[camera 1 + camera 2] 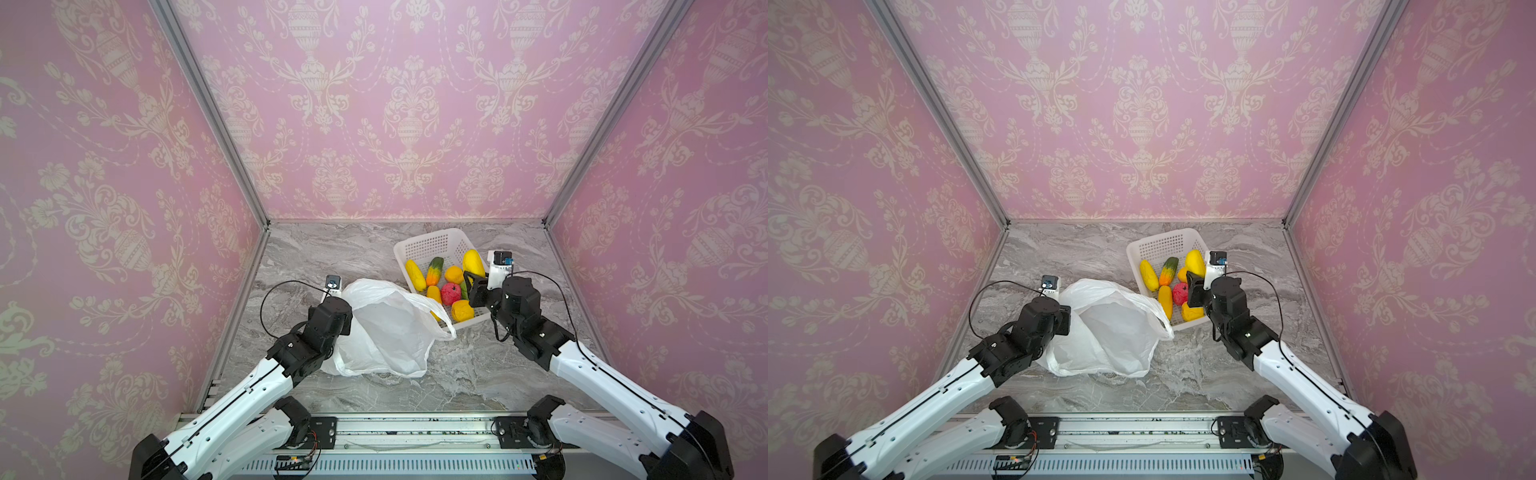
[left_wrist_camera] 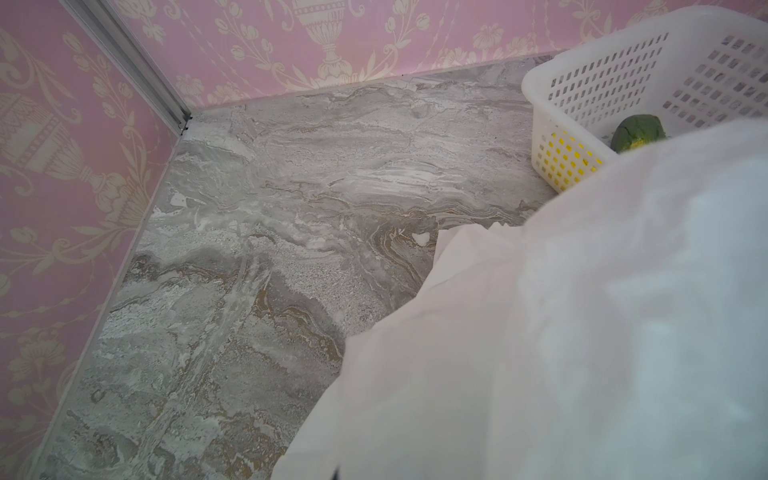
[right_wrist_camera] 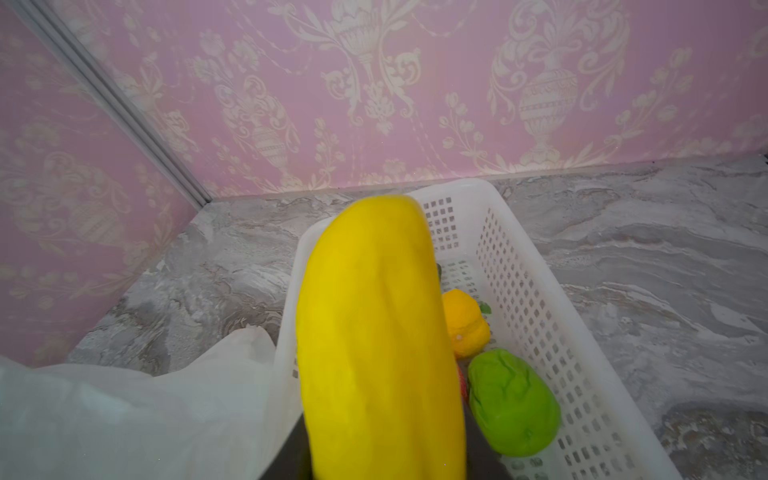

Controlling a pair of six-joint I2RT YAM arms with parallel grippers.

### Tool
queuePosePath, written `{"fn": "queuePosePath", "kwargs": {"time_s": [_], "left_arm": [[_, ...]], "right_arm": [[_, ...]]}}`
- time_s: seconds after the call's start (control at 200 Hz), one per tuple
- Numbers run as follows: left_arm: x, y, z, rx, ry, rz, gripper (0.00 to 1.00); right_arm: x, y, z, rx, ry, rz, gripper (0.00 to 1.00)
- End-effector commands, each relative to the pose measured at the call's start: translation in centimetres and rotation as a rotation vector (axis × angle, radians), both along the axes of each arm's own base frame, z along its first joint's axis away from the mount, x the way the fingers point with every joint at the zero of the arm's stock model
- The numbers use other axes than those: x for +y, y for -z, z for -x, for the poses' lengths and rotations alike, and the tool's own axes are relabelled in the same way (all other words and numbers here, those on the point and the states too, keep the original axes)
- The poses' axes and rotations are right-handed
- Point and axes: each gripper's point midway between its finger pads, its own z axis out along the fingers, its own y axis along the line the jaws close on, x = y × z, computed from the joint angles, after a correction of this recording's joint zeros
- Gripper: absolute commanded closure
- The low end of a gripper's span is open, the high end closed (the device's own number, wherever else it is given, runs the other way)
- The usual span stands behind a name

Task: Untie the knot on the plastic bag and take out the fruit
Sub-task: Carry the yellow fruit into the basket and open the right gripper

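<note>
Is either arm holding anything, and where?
Right jaws grip the yellow fruit by one end. Left jaws are hidden, seemingly pinching the bag's edge.

Soft, even light fills both top views, bright and without glare. On the grey table [image 1: 332, 253] only a faint, soft-edged shadow lies under the plastic bag [image 1: 386, 332], at its edge farthest from the white basket [image 1: 428, 248]. Far from the basket, the wall rails [image 1: 210, 108] splay toward the frame edges. In the left wrist view the bag beside the basket is a defocused pale blur. In the right wrist view the long yellow fruit [image 3: 374, 332] over the basket looks smeared.
</note>
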Motion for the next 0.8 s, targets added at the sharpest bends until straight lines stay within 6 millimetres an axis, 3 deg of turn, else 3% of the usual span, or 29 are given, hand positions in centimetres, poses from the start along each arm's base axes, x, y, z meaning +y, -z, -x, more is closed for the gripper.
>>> {"fn": "queuePosePath", "kwargs": {"time_s": [0.0, 0.235, 0.455, 0.5, 0.655, 0.796], "left_arm": [[0.1, 0.4, 0.0, 0.006, -0.010, 0.008, 1.00], [0.2, 0.4, -0.1, 0.004, -0.013, 0.002, 1.00], [0.2, 0.5, -0.1, 0.006, -0.011, 0.001, 1.00], [0.2, 0.5, -0.1, 0.006, -0.011, -0.001, 1.00], [0.3, 0.4, -0.2, 0.000, -0.016, -0.005, 1.00], [0.5, 0.4, -0.5, -0.004, -0.027, -0.018, 1.00]], "right_arm": [[0.5, 2.2, -1.9, 0.116, -0.026, -0.083, 0.83], [0.8, 8.1, -7.5, 0.289, 0.016, -0.027, 0.81], [-0.5, 10.6, -13.0, 0.362, 0.074, 0.110, 0.80], [-0.6, 9.7, -14.5, 0.346, 0.086, 0.119, 0.79], [-1.5, 11.2, -16.5, 0.413, 0.110, 0.211, 0.68], [-2.3, 12.7, -16.8, 0.454, 0.131, 0.272, 0.63]]}}
